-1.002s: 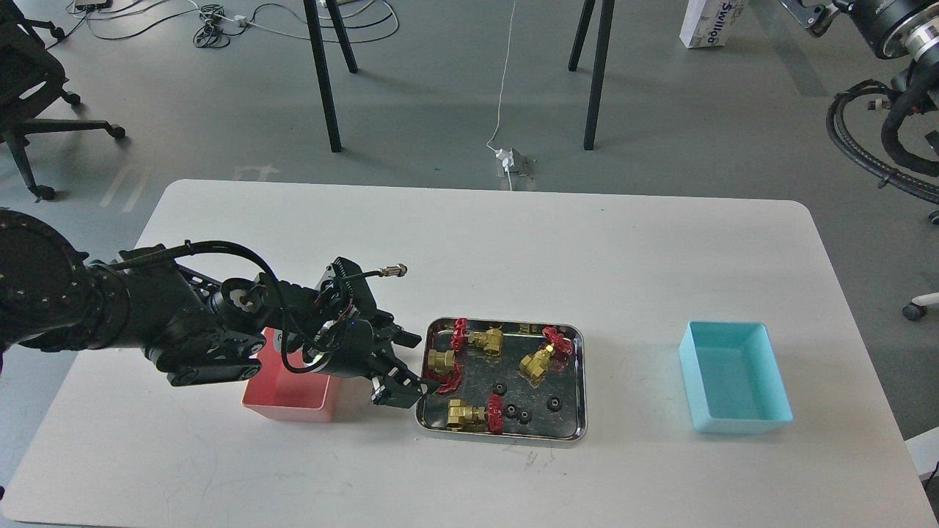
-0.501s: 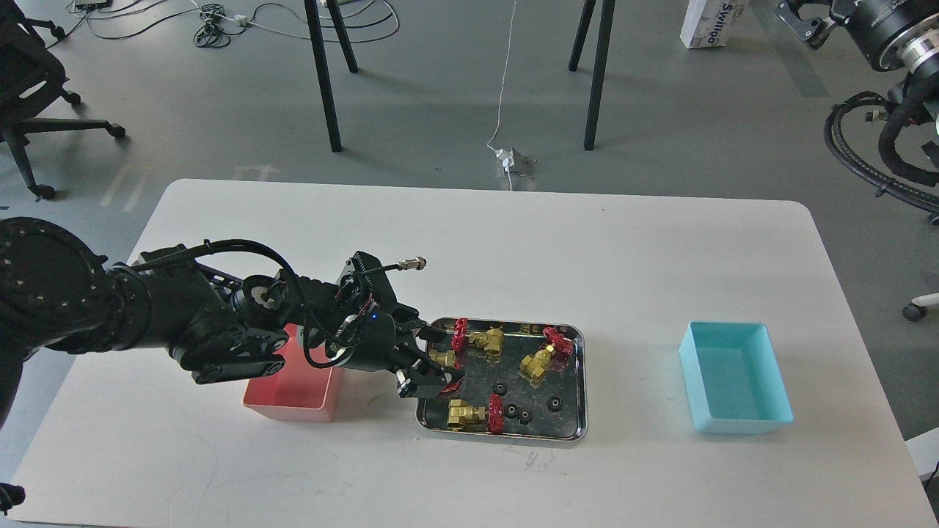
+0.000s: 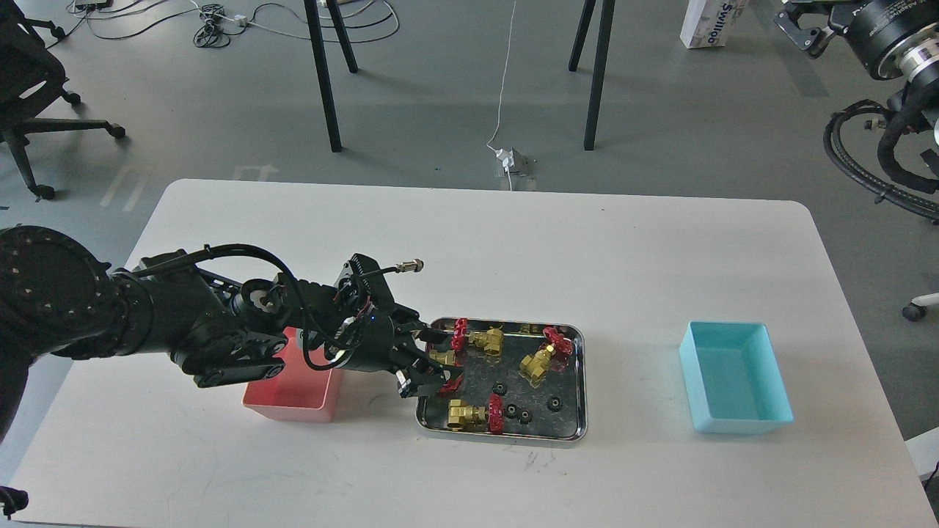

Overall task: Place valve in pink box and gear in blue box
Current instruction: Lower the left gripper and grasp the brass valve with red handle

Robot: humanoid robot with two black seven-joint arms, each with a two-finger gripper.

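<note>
Several brass valves with red handwheels lie in a shiny steel tray (image 3: 576, 381). My left gripper (image 3: 434, 361) reaches over the tray's left edge, and its open fingers straddle the left valve (image 3: 443, 358). Whether they touch it I cannot tell. Other valves lie at the back (image 3: 486, 339), the right (image 3: 539, 362) and the front (image 3: 467, 416). Several tiny black gears (image 3: 499, 387) lie in the tray's front half. The pink box (image 3: 292, 394) stands left of the tray, partly under my left arm. The blue box (image 3: 736, 378) stands at the right. My right gripper (image 3: 798, 20) shows dark at the top right, off the table.
The white table (image 3: 513, 249) has a rounded far edge. Black stand legs (image 3: 323, 73), cables and a power strip are on the floor beyond. An office chair (image 3: 29, 88) stands at the far left.
My left gripper moved slightly right at the tray's left edge and now straddles the left valve. In the last half second it has barely moved.
</note>
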